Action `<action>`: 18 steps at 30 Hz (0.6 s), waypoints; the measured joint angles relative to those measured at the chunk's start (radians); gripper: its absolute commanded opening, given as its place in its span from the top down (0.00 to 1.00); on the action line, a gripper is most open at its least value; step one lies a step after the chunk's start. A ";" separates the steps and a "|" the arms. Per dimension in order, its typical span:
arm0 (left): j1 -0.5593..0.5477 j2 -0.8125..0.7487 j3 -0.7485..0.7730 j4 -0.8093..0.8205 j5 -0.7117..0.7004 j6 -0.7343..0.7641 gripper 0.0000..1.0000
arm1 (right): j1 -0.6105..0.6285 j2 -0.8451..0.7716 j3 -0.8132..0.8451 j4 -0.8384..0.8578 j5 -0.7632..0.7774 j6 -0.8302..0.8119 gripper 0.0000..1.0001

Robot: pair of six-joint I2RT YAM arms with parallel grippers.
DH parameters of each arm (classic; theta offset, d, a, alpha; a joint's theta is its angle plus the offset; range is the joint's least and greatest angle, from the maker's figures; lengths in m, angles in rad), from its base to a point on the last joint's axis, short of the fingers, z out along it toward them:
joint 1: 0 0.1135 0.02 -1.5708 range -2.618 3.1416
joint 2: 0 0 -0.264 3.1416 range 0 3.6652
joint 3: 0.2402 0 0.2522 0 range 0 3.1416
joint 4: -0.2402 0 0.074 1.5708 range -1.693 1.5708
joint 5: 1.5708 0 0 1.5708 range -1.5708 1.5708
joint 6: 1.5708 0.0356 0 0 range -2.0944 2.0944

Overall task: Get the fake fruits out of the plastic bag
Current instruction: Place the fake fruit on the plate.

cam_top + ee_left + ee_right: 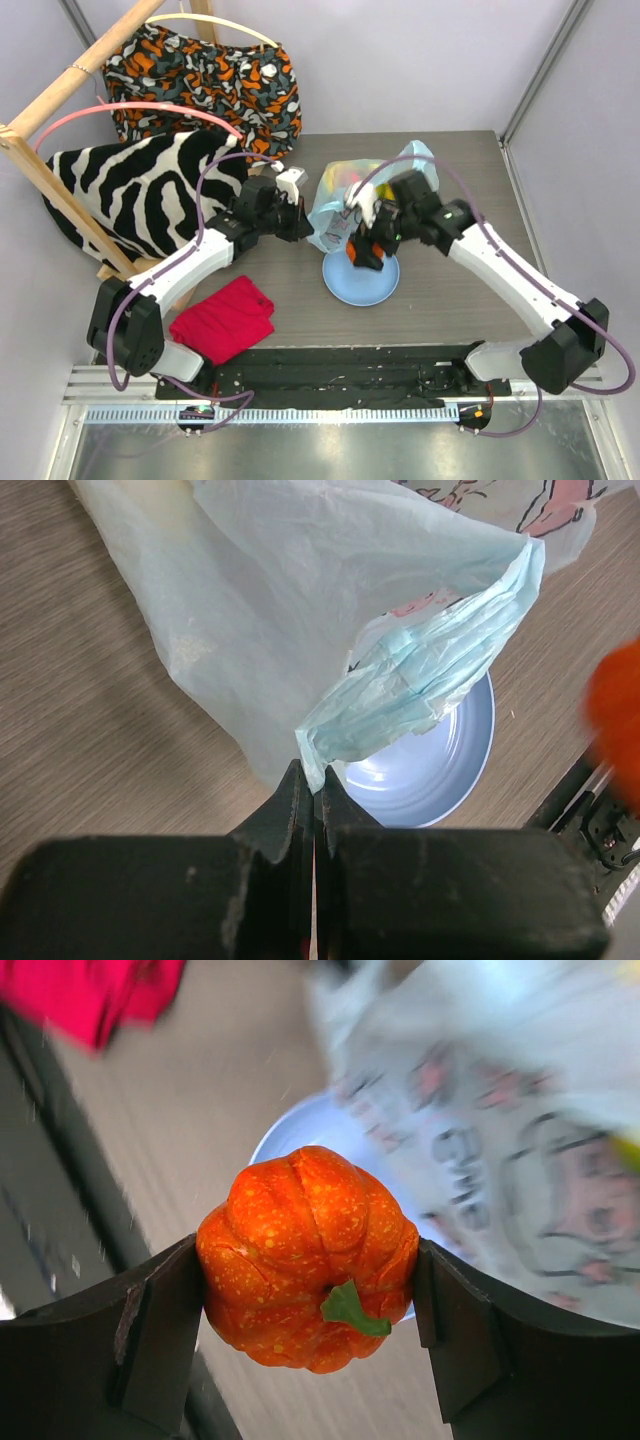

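The light-blue plastic bag lies in the middle of the table, with yellow fruit showing through its top. My left gripper is shut on the bag's edge at its left side. My right gripper is shut on the ribbed orange fruit, which has a small green stem, and holds it above the round light-blue plate. The orange fruit also shows blurred at the right edge of the left wrist view. The other fruits show through the bag.
The plate lies just in front of the bag. A red cloth lies at the front left. A zebra-print fabric and an orange patterned bag hang on a wooden frame at the left.
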 measured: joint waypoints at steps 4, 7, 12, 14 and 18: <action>0.007 0.007 0.003 0.008 -0.003 -0.019 1.00 | 0.079 0.019 -0.192 -0.045 0.005 -0.097 0.66; 0.024 0.018 0.015 0.010 -0.008 -0.040 1.00 | 0.109 0.051 -0.293 -0.054 0.051 -0.143 0.66; 0.049 0.021 0.019 0.014 -0.011 -0.054 1.00 | 0.154 0.086 -0.339 0.047 0.141 -0.162 0.64; 0.057 0.021 0.019 0.015 -0.011 -0.055 1.00 | 0.167 0.116 -0.339 0.113 0.163 -0.162 0.60; 0.069 0.021 0.018 0.014 -0.013 -0.055 1.00 | 0.185 0.185 -0.340 0.193 0.179 -0.175 0.43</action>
